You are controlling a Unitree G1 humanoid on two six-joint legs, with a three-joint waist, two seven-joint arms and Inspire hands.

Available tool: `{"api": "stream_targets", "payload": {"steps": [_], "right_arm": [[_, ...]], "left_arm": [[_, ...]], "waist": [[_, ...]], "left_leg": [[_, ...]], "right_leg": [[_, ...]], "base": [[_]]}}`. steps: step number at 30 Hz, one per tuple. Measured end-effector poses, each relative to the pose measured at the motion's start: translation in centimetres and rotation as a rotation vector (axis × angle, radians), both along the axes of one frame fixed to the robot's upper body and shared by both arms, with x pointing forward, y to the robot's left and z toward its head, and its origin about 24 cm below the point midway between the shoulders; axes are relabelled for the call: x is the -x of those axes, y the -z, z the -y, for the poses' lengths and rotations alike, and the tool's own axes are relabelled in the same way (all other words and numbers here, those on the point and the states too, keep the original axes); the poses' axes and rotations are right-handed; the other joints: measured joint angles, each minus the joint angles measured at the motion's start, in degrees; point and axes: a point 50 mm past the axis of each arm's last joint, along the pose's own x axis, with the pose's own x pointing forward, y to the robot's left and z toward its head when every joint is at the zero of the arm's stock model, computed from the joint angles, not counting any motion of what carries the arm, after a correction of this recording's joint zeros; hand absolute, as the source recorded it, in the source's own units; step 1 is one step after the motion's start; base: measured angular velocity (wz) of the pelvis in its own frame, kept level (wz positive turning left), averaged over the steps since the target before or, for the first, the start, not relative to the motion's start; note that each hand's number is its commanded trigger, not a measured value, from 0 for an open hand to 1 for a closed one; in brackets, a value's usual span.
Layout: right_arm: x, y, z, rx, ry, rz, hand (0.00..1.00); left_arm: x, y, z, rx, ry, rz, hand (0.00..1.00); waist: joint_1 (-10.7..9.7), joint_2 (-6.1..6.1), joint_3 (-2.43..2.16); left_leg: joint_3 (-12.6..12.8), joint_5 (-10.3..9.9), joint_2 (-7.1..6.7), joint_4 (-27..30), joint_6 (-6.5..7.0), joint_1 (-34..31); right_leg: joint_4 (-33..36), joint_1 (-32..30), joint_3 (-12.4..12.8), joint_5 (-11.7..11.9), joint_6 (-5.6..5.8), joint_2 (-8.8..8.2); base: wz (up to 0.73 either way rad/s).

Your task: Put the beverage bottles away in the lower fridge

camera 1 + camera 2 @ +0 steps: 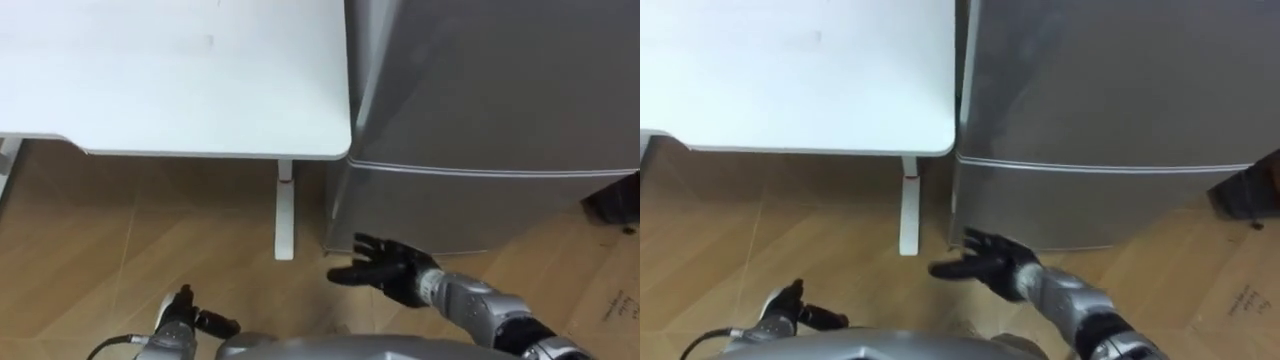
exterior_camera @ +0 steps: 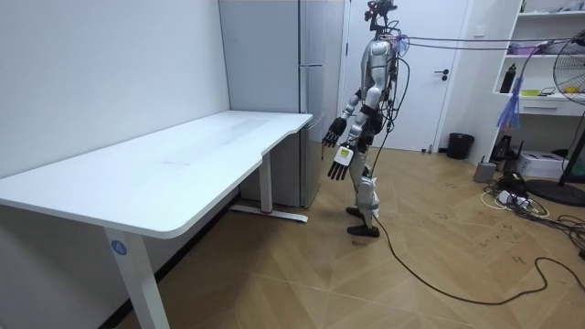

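Room: wood floor (image 1: 120, 230), white desk (image 1: 180, 80) butting the fridge (image 2: 315, 55) on its left flank.
Lower fridge door (image 1: 480, 205): closed, straight ahead of you; its top seam runs left to right.
Drinks: neither robot hand carries one.
Right robot hand (image 1: 385, 268): the nearer one, fingers spread and empty, close to the door's lower left corner.
Left robot hand (image 1: 190, 318): low at your side, relaxed.
Room view: shows you standing upright; eye views show the seam.

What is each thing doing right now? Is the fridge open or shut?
Upper fridge door: shut.
Lower fridge door: shut.
Right hand: open, fingers spread, in front of the lower door, holding nothing.
Left hand: open, low by the body, holding nothing.
White table: standing beside the fridge.
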Motion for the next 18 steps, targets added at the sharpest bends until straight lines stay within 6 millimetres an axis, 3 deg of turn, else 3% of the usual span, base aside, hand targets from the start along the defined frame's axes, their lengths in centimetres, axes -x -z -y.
{"api": "stream_targets", "payload": {"steps": [2,5,8,12,13,16,18], "right_arm": [[1.9,0.9,2.3,0.104,0.02,-0.075,0.0],[3.7,1.5,4.1,0.211,0.015,-0.145,0.0],[5.1,1.8,4.9,0.271,-0.001,-0.18,0.0],[5.9,2.0,5.4,0.303,0.006,-0.199,0.0],[6.0,2.0,5.6,0.308,0.016,-0.197,0.0],[7.0,2.1,6.0,0.311,0.085,-0.218,0.0],[7.9,2.3,6.1,0.303,0.14,-0.245,0.0]], "left_arm": [[0.6,0.1,-0.3,0.011,-0.027,0.0,0.0],[1.7,0.2,-1.0,0.01,-0.062,-0.029,0.0],[2.2,0.3,-1.3,0.009,-0.063,-0.047,0.0],[3.1,0.3,-1.9,-0.006,-0.045,-0.079,0.0],[3.3,0.3,-2.1,-0.009,-0.038,-0.088,0.0],[3.7,0.3,-2.5,-0.013,-0.037,-0.097,0.0],[4.2,0.3,-2.6,-0.02,-0.025,-0.11,0.0]], "waist": [[-0.1,-0.08,-0.03],[-1.5,-0.29,0.02],[-2.1,-0.29,0.04],[-2.5,-0.22,0.08],[-2.7,-0.19,0.12],[-3.1,-0.25,0.15],[-3.1,-0.23,0.17]], "left_leg": [[-0.9,-0.3,-0.76,0.6,0.49,0.0],[-2.7,-0.2,-1.53,1.1,1.06,-0.1],[-4.4,0.0,-2.23,1.2,1.52,-0.2],[-6.2,-0.4,-2.73,2.2,1.88,-0.5],[-7.2,-0.5,-2.89,2.7,1.91,-0.7],[-9.2,-0.6,-3.45,3.3,2.09,-0.4],[-10.3,-0.8,-3.74,3.7,2.23,-0.4]], "right_leg": [[1.3,0.0,0.1,-0.8,0.52,-0.75],[1.4,1.0,0.8,-1.2,1.19,-1.4],[1.4,1.5,3.4,-1.3,1.88,-1.7],[1.4,2.1,4.9,-1.4,2.37,-1.74],[1.3,2.6,5.1,-1.4,2.39,-1.74],[1.2,3.8,8.8,-1.5,2.65,-1.6],[0.9,4.3,9.3,-1.6,2.8,-1.63]], "base": [[0.2],[0.3],[0.35],[0.26],[0.4],[0.41],[0.28]]}}
